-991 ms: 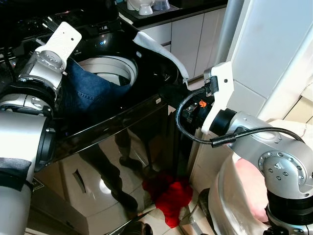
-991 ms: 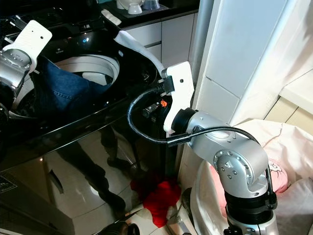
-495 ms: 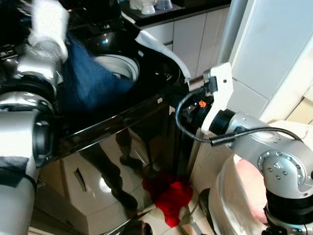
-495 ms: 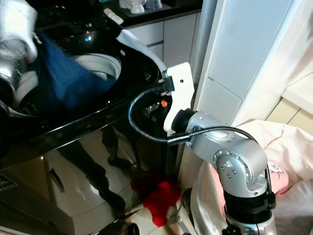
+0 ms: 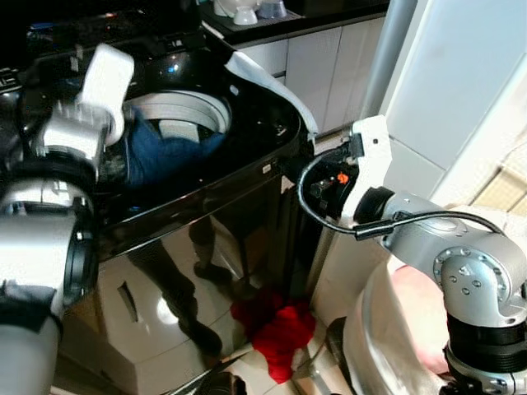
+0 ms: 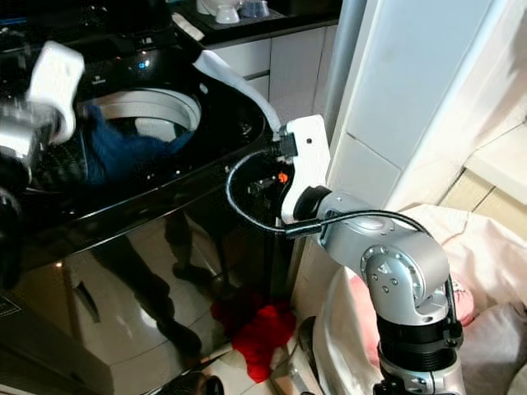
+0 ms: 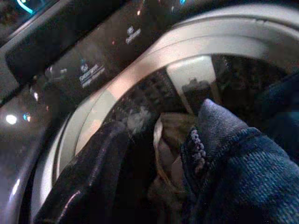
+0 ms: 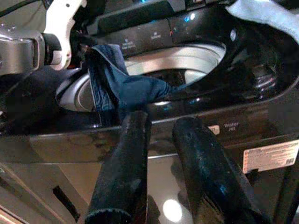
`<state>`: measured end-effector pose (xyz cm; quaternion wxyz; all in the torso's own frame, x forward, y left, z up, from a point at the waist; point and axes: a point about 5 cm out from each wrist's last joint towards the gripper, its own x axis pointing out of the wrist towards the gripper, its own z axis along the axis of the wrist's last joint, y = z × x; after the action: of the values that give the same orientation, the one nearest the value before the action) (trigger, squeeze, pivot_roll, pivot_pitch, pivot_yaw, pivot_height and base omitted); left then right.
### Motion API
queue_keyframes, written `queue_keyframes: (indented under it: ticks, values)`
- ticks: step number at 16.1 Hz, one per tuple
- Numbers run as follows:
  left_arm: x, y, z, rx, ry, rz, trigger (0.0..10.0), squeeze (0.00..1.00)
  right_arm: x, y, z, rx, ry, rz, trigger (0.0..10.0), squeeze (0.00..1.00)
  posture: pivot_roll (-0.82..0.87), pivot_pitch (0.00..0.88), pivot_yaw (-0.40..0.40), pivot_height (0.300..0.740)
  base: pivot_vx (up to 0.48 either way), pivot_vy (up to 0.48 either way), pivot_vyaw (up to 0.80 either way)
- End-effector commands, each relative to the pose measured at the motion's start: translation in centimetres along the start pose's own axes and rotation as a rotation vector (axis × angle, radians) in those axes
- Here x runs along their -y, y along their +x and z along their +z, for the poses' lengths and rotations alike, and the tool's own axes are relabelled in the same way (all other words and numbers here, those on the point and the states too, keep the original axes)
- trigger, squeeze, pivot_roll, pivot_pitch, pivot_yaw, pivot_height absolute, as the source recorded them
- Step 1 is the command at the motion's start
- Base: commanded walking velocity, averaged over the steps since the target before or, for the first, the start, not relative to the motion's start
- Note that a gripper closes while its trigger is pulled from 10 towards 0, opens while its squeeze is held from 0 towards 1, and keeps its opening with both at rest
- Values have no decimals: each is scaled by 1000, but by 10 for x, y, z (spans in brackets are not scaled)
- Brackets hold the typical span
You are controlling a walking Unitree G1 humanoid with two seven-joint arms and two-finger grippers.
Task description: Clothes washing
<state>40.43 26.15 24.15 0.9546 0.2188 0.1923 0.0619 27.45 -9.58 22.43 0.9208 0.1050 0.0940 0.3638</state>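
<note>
head cameras looking down, wrist cameras close, all sharing washing machine (image 5: 206,164)

My left arm (image 5: 78,136) reaches over the open black washing machine (image 5: 206,189), with blue jeans (image 5: 169,152) draped from the drum rim at its 7 o'clock. My right arm (image 5: 428,247) hangs at 4 o'clock of the washer. A red garment (image 5: 276,325) lies on the floor at 6 o'clock.

I see the dark blue denim garment (image 5: 169,152) draped across the round grey washer drum opening (image 5: 198,115), leaving only its far side free.
</note>
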Motion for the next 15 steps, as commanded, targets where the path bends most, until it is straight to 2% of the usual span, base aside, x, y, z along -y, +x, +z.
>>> queue_keyframes:
  ticks: [1,2,3,4,5,6,7,8,9,10,11,12,13,15]
  values:
    - [-10,-8,11,-1,21,-33,10000,1000,-3,0,-2,-26,5,5,10000,0,36,0,20,740,0,0,0]
    - [-10,-11,7,-38,32,-76,10000,1000,-3,-1,-4,-37,10,6,10000,0,32,0,24,740,0,0,0]
    - [-8,-18,3,-62,-5,-157,10000,1000,-5,-4,-8,-55,14,6,10000,0,22,0,32,740,0,0,0]
    - [-5,-25,2,-44,-54,-215,10000,1000,-5,-6,-10,-61,14,7,10000,0,18,0,34,740,0,0,0]
    - [0,-39,-5,-15,-127,-293,10000,1000,-6,-10,-12,-68,18,2,10000,0,17,0,34,740,0,0,0]
    - [5,-43,-12,21,-222,-310,10000,0,-5,-12,-13,-68,23,-5,10000,0,18,0,34,740,0,0,0]
    - [8,-46,-19,129,-375,-263,10000,0,-4,-16,-13,-67,28,-16,10000,0,14,0,34,740,0,0,0]
    - [6,-48,-21,206,-440,-202,10000,0,-3,-17,-13,-66,29,-21,10000,0,14,0,34,740,0,0,0]
    - [4,-59,-21,408,-508,-55,10000,0,-2,-20,-11,-55,32,-32,10000,0,22,0,23,740,0,0,0]
    - [25,-79,-21,522,-457,-110,10000,0,1,-21,-7,-8,24,-58,10000,0,26,0,15,740,0,0,0]
    - [35,-87,-21,552,-425,-131,10000,0,2,-21,-5,17,28,-73,10000,0,26,0,16,740,0,0,0]
    - [52,-95,-23,543,-411,-184,10000,0,3,-21,-1,58,42,-95,10000,0,26,0,16,740,0,0,0]
    - [74,-98,-27,512,-454,-238,10000,0,5,-20,2,89,53,-129,10000,0,18,0,23,740,-240,0,0]
    - [97,-101,-30,519,-404,-256,10000,0,6,-19,3,105,37,-161,10000,0,12,0,31,740,-324,0,0]
